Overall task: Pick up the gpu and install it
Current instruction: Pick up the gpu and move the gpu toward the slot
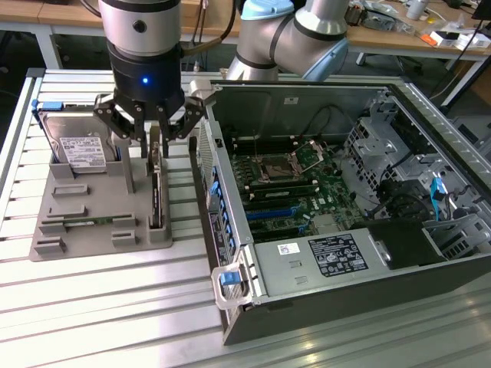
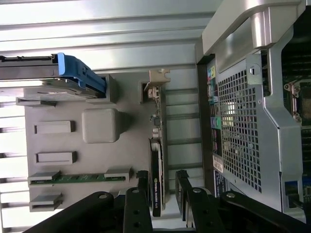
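The claw [image 1: 156, 143] hangs spread open straight over the gpu [image 1: 156, 195], which stands on edge along the grey tray's [image 1: 92, 203] edge nearest the computer case [image 1: 322, 307], its long axis running between the two fingers.

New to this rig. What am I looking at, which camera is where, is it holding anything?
This is one robot arm with a fingered end effector. The exterior view comes from a camera off the arm, looking over the bench; the wrist view comes from a camera on the wrist, looking past the fingers. On the slatted metal table sit a gray holder tray and an open computer case with its motherboard exposed. The tray carries a hard drive, a flat memory stick and the gpu standing on edge. The end effector straddles the gpu, a gap showing beside the card, so it reads as open; nothing is lifted.
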### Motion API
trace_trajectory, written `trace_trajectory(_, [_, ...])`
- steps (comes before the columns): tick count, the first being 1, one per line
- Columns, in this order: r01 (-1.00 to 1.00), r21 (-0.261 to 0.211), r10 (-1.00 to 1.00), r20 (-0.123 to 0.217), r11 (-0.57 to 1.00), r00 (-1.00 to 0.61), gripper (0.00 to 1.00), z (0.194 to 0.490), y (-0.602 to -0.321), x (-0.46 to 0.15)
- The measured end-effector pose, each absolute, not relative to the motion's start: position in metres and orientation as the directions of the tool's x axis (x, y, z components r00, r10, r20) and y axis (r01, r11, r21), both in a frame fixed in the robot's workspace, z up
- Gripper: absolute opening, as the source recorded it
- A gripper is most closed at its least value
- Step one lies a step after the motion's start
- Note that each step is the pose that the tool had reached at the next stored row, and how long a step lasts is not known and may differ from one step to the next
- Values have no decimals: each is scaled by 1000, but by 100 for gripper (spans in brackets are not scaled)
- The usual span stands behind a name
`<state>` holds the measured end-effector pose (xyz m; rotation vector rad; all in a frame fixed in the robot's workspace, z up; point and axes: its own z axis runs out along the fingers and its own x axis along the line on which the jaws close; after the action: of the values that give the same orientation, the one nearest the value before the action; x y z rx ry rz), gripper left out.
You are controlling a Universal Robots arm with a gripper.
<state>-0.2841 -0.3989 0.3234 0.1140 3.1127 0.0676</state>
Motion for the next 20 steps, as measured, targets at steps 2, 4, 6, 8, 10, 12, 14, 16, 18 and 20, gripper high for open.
trace_trajectory(2, [73,44,74,-24,996,-997,36,323,-399,-284])
trace_trajectory(4, [72,44,74,-24,996,-997,36,322,-399,-284])
trace_trajectory(6, [73,44,74,-24,996,-997,36,321,-399,-284])
trace_trajectory(8, [72,44,74,-24,996,-997,36,320,-399,-284])
trace_trajectory(10, [73,44,74,-24,996,-997,36,319,-399,-284])
trace_trajectory(12, [72,44,74,-24,996,-997,36,318,-399,-284])
trace_trajectory(14, [73,44,74,-24,996,-997,36,318,-399,-284])
trace_trajectory(16, [73,44,74,-24,996,-997,36,317,-399,-284])
trace_trajectory(18, [73,44,74,-24,996,-997,36,316,-399,-284])
trace_trajectory(20, [73,44,74,-24,996,-997,36,315,-399,-284])
